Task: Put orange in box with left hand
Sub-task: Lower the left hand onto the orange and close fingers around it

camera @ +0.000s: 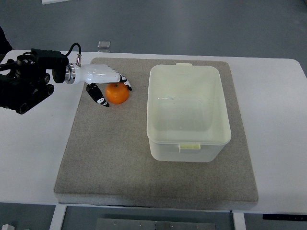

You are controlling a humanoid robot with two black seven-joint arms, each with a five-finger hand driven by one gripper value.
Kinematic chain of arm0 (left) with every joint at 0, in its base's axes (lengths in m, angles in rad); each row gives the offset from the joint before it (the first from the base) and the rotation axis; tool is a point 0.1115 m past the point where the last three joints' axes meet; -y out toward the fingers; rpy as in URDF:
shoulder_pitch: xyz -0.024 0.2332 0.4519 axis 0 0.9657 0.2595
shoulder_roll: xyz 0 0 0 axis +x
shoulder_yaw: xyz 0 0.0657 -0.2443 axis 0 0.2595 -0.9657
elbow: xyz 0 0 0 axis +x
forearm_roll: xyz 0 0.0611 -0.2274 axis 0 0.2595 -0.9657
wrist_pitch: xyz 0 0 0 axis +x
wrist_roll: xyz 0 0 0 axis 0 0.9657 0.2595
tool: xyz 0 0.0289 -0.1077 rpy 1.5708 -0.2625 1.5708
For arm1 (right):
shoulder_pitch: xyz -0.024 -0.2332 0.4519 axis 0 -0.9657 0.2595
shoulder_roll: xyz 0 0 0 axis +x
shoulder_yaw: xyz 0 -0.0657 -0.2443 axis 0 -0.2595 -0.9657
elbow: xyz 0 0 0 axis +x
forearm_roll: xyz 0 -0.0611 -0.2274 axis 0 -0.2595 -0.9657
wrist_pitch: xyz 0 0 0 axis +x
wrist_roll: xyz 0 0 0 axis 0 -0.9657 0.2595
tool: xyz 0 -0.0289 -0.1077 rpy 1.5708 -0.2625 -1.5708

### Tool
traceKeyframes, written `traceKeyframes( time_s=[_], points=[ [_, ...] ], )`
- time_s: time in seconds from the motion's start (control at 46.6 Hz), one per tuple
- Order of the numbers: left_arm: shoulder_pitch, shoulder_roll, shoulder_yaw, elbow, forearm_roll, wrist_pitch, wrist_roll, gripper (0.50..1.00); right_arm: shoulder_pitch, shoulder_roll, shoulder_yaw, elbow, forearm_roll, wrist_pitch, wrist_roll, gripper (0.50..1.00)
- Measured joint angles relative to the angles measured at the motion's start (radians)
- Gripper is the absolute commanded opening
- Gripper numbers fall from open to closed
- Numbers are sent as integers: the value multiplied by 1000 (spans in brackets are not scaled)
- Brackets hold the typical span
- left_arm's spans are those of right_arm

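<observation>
An orange [117,93] lies on the grey mat [110,153], left of the white plastic box [188,111]. My left hand [111,89] reaches in from the left edge and sits right against the orange. Its white fingers [123,81] arch over the fruit's top and its thumb [98,95] hangs at the fruit's left side. The fingers are spread around the orange, and the fruit still rests on the mat. The box stands open and holds nothing. My right arm does not show.
The mat covers the middle of a white table [276,105]. A small clear square object [104,45] lies at the table's far edge. Grey floor lies beyond.
</observation>
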Motion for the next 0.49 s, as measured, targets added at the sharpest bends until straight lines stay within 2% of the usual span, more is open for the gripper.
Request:
traceKeyframes(
  time_s=[0.043,0.086,0.129,0.15,0.172,0.364,0.493],
  points=[
    [3,-1,1,1,1,1,0,722,0,0,0,0,0,0,0,932],
    [6,-2,2,1,2,1,0,664,0,0,0,0,-1,0,0,932],
    [7,-4,4,1,2,1,0,581,0,0,0,0,-1,0,0,932],
    [7,-6,5,1,2,1,0,521,0,0,0,0,-1,0,0,932],
    [8,-8,6,1,2,1,0,500,0,0,0,0,-1,0,0,932],
    [11,-29,9,43,3,3,0,500,0,0,0,0,0,0,0,932],
    [11,-34,14,57,5,31,0,500,0,0,0,0,0,0,0,932]
  ],
)
